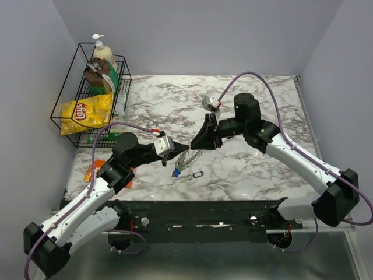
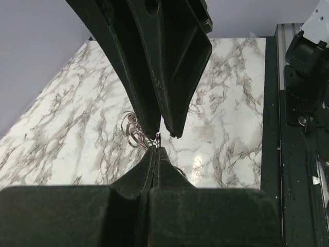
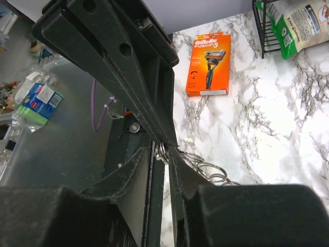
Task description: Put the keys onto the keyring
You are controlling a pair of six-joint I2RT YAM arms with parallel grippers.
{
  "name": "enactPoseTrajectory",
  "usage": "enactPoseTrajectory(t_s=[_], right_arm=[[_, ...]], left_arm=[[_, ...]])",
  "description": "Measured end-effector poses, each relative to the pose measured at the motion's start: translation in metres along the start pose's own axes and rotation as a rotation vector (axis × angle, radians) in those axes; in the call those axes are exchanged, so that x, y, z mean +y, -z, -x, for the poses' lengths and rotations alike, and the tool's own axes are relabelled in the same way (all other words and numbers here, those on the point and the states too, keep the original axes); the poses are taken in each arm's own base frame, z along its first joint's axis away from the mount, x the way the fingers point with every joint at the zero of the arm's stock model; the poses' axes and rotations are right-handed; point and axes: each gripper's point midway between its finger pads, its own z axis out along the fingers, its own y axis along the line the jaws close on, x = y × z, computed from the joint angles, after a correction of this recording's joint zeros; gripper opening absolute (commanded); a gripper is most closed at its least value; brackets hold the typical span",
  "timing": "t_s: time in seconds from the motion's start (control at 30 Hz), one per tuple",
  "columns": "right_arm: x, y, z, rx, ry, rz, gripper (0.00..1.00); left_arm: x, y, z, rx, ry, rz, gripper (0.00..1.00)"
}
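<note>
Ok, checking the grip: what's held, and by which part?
Left gripper pinches the keyring by its wire loop, fingertips shut. Right gripper straddles it, jaws apart; a grip cannot be told.

Below the razor box [image 3: 208,64], the right gripper [image 3: 162,154] stands with jaws slightly parted, the left gripper [image 3: 165,145] tip poking between them. Keyring [image 3: 205,167] loops show directly below the box; a rack [image 3: 262,31] stands to its right.

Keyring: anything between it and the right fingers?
Nothing visible. The left fingers are shut on the keyring wire, and the right fingers meet them tip to tip, straddling the same bit of wire with a narrow gap showing. Both the left and right fingers crowd that spot.
</note>
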Motion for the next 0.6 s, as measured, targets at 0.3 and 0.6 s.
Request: enactPoseTrajectory(t_s=[0.3, 0.6], right_arm=[[0.0032, -0.0007, 0.0011, -0.003, 0.002, 0.016, 0.28], [0.0032, -0.0010, 0.0007, -0.002, 0.010, 0.016, 0.28]], left_arm=[[0.0002, -0.0012, 0.0007, -0.005, 0.016, 0.001, 0.00], [-0.0002, -0.0014, 0.0022, -0.010, 0.033, 0.002, 0.00]])
